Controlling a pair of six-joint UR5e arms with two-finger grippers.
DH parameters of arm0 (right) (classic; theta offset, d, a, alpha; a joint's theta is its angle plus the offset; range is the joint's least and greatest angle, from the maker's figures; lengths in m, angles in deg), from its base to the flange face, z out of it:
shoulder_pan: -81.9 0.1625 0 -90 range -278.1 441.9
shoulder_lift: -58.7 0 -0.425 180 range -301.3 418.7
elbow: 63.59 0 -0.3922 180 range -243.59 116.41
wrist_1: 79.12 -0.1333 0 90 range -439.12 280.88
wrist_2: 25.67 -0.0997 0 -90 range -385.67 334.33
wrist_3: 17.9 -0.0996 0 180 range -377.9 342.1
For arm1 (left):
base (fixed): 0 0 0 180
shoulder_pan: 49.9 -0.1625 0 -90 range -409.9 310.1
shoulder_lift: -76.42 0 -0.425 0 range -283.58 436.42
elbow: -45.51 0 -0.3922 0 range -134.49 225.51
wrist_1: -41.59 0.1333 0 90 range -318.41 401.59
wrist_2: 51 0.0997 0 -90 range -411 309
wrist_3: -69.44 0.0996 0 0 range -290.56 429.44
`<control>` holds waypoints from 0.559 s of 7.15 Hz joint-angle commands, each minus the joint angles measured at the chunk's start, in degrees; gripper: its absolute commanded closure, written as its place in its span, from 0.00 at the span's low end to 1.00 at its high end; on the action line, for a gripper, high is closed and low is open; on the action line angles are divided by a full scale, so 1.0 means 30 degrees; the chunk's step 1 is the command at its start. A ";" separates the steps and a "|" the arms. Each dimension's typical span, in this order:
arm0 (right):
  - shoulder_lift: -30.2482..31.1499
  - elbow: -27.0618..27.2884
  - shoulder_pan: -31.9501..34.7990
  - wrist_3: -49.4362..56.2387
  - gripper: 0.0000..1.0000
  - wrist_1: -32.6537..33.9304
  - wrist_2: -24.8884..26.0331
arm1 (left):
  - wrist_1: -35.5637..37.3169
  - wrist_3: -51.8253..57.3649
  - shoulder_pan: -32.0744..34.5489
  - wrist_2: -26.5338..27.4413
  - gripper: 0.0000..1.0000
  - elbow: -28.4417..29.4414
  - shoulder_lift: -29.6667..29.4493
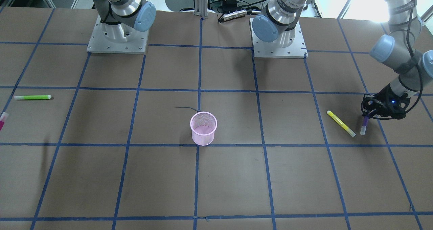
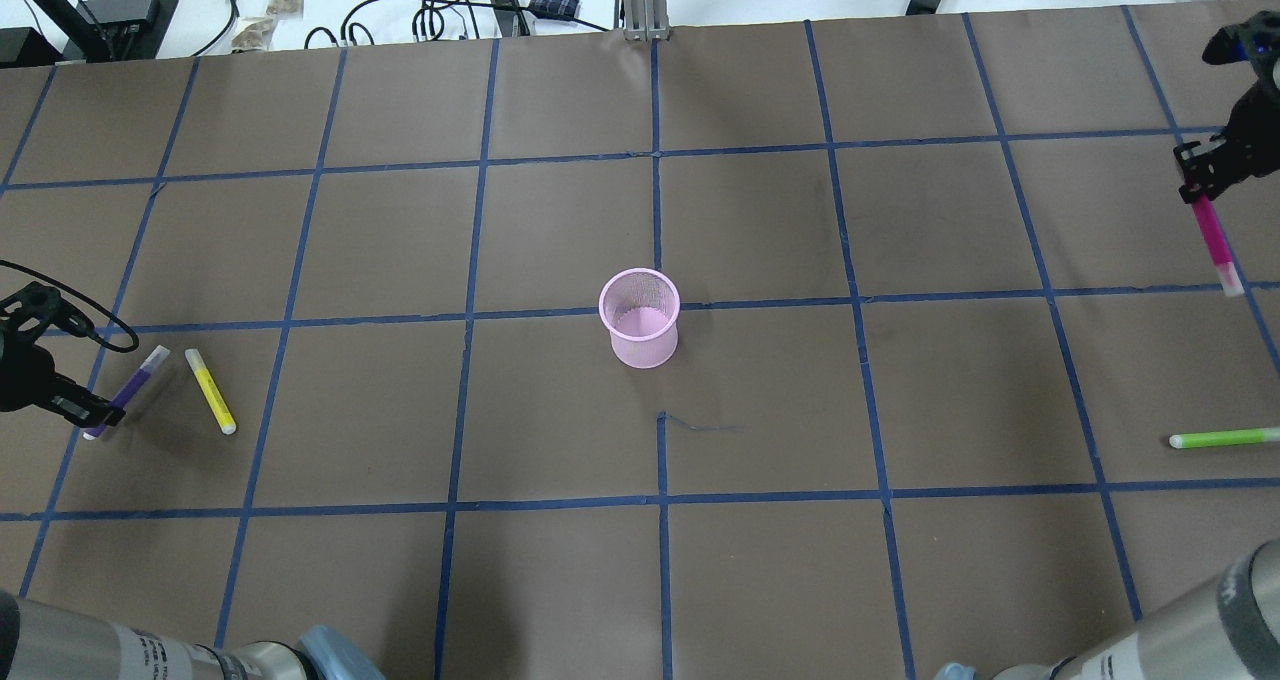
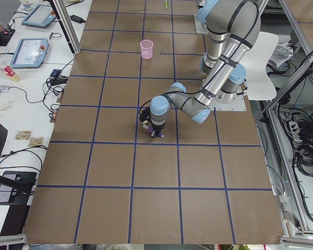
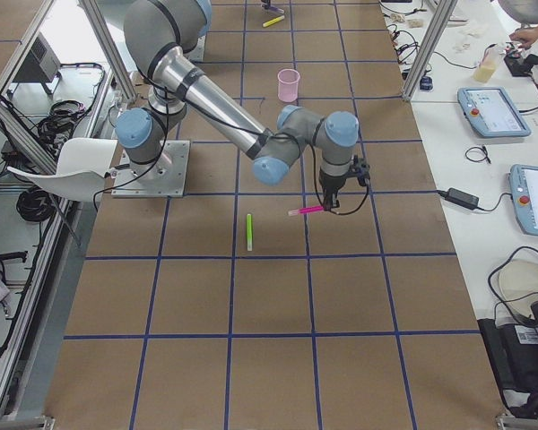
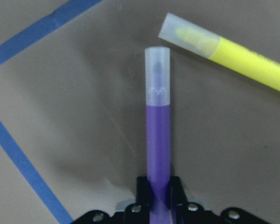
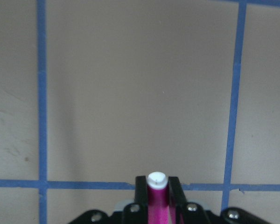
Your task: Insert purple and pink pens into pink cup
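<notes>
2 pens gripped at opposite ends of the surface (image 2: 800, 580), pink cup (image 2: 640, 318) between.
The left tool (image 5: 158, 186) clamps the rear of the purple pen (image 5: 157, 140); its long axis runs away from the robot, clear cap leading, just beside a yellow pen (image 2: 210, 390). The right tool (image 6: 157, 186) grips the pink pen (image 2: 1215, 245), clear cap pointing sideways toward the robot. The pink cup stands upright, both pens well apart from it.
</notes>
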 commanded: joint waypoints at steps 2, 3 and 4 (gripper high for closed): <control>0.4848 0.2619 0.5818 -0.3276 1.00 0.0295 -0.2025 | -0.3111 0.1269 0.1468 0.0664 1.00 0.4133 0.0540; 0.5124 0.2714 0.8219 -0.4430 1.00 0.0442 -0.2060 | -0.4753 0.1510 0.3017 0.2556 1.00 0.5482 0.1094; 0.5039 0.2802 1.0244 -0.6472 1.00 0.2764 -0.2031 | -0.6336 0.1484 0.4569 0.3590 1.00 0.6946 0.1622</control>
